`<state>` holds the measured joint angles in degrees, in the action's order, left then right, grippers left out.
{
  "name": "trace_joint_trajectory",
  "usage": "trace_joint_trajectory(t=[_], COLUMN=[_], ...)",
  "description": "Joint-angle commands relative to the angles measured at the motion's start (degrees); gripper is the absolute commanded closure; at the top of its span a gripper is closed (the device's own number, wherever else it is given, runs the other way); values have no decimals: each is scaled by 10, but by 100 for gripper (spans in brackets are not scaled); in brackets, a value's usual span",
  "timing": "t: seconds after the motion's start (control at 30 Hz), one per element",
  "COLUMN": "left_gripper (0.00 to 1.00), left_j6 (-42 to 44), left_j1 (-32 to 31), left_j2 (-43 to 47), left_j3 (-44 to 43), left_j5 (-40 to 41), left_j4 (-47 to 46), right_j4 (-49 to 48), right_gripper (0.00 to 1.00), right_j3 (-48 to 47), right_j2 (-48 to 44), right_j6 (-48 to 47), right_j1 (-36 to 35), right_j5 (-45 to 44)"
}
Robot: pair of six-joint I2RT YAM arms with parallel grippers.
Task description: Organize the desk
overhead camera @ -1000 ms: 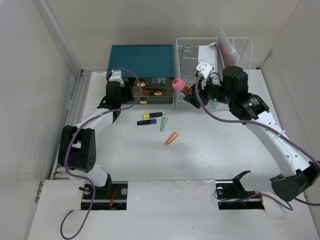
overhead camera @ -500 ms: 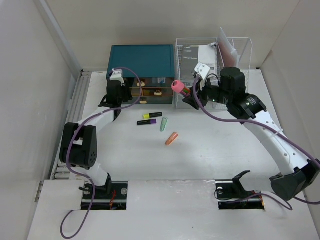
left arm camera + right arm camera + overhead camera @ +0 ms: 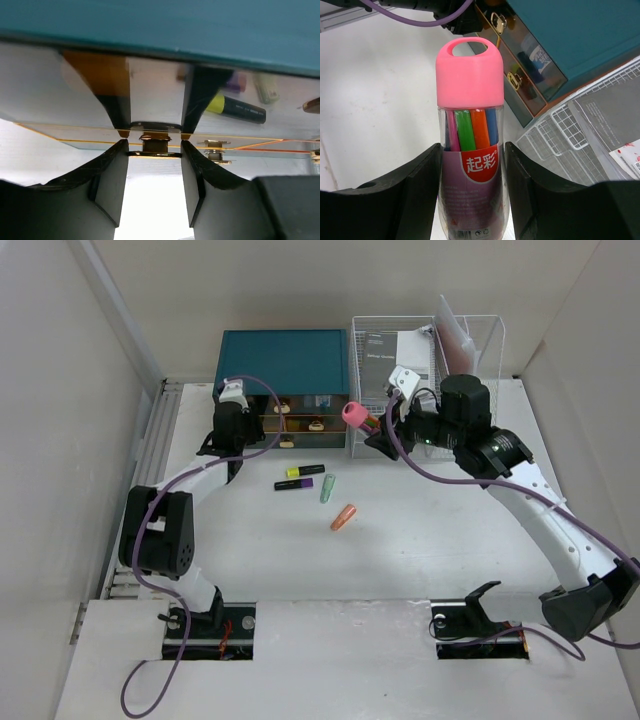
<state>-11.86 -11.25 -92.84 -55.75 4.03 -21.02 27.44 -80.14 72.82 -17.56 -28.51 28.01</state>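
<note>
Nearest on the counter (image 3: 430,550) lies an orange piece (image 3: 343,517), then a green piece (image 3: 327,488) and two highlighters (image 3: 299,477) side by side. Farther back on the right, the right arm (image 3: 520,475) has its jaws clamped on a tube of markers (image 3: 470,125) with a pink cap (image 3: 469,70), held up near the wire basket (image 3: 480,335). On the left, the left arm (image 3: 205,475) has its jaws either side of a brass drawer handle (image 3: 155,145) under the teal box (image 3: 283,358). They pinch it.
</note>
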Motion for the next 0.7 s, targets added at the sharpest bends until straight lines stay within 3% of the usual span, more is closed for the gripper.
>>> trace_joint_trajectory(t=[0.0,0.37,0.67], left_gripper=[90,90,91], left_j6=[-22,-51,-56], left_j1=[-13,-59,-96], left_j2=[32,118,188], left_j3=[26,100,140], left_j5=[8,33,33], left_j4=[-15,30,83], right_j4=[-49,-43,-3], right_gripper=[100,100,100], right_j3=[-5,-5,-110], right_j2=[-6,54,192], right_j6=[8,40,54], right_j1=[3,3,-44], right_j5=[26,93,99])
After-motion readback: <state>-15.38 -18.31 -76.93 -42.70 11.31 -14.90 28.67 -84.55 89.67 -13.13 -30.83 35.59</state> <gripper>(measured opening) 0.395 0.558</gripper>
